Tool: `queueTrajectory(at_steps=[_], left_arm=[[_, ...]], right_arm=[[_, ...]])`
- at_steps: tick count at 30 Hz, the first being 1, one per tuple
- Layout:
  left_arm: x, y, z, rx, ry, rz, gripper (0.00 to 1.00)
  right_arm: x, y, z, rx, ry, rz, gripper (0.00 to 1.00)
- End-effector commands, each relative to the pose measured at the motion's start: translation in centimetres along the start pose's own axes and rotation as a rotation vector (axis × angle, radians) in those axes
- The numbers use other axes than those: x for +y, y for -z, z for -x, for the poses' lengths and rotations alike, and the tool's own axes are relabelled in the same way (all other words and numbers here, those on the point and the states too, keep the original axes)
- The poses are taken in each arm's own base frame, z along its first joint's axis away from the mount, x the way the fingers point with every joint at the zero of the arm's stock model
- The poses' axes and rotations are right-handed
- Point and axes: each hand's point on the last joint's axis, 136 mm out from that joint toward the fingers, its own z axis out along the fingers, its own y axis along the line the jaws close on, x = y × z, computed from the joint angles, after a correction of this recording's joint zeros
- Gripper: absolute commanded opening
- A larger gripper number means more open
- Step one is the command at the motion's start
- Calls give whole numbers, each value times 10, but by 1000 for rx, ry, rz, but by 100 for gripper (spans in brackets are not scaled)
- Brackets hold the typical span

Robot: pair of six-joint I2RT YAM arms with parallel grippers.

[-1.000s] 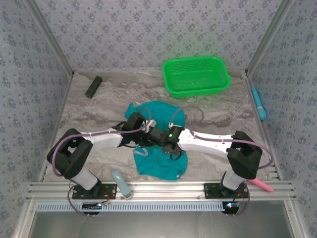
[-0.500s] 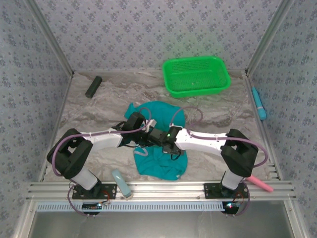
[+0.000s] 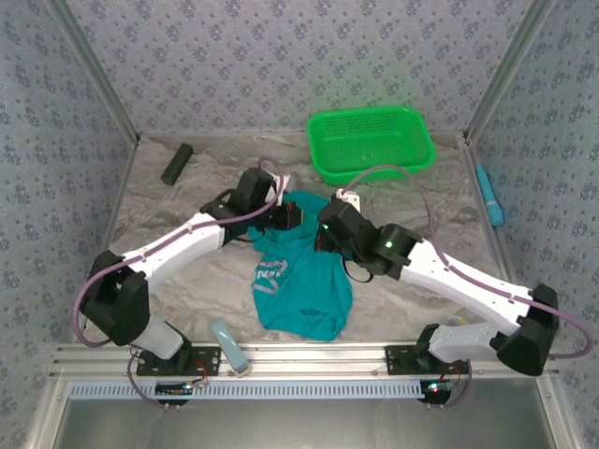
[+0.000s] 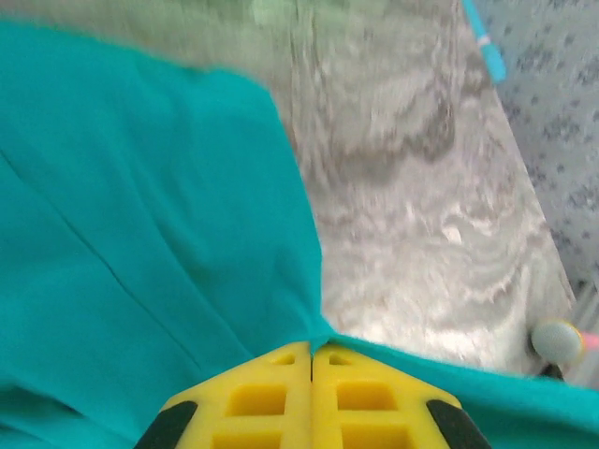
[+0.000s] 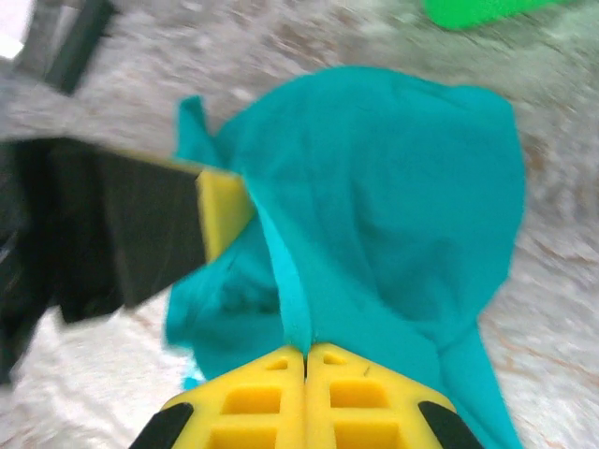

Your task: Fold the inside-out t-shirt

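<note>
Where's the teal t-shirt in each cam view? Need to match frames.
Top external: t-shirt mid-table, toward the near edge.
Left wrist: t-shirt covers left side and bottom.
Right wrist: t-shirt spans centre and right.
Shared landmark: the marbled table under it.

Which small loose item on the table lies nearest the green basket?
The bright blue stick on the far right; the dark block and the pale blue piece lie much farther off.

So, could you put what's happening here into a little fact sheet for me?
Garment: teal t-shirt, rumpled on the table, not yet folded
Left tool: shut, pinching the shirt's cloth
Right tool: shut, pinching a fold of the shirt
Tools: close together at the shirt's far end
Also there: green basket, far right
</note>
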Motion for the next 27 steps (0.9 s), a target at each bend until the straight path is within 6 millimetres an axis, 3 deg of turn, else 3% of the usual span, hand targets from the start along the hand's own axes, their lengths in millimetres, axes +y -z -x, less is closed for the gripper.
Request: queueTrajectory(at_steps=[1,4,8,10,11,12,13,14,15,18,23,27], left_arm=[[19,17,17,-40,-111,137,0],[27,21,22,-49,-144,158,0],[37,22,19,-42,-231,180,1],[46,18,16,-36,-242,192,3],[53,14,13,-29,-231,199,5],[60,11,11,-24,-213,203,7],[68,9,8,-14,-188,204,16],[75,8,6,-9,-166,213,25],[84,10,6,-14,-140,231,28],[98,23,10,-60,-94,250,29],[116,45,10,-98,-23,290,29],[122,54,-12,-48,82,305,29]], right_arm=[[22,4,-26,55,107,139,0],[40,-8,-77,189,148,246,0],[85,-14,-136,342,279,416,0],[96,-20,-148,398,320,427,2],[96,-25,-149,416,324,410,9],[94,-27,-147,424,328,397,16],[87,-30,-140,416,322,358,24],[75,-32,-135,408,315,313,25],[62,-33,-128,397,305,273,26],[26,-34,-125,405,334,191,37],[6,-36,-166,471,623,202,41],[-15,-61,-158,483,504,60,44]])
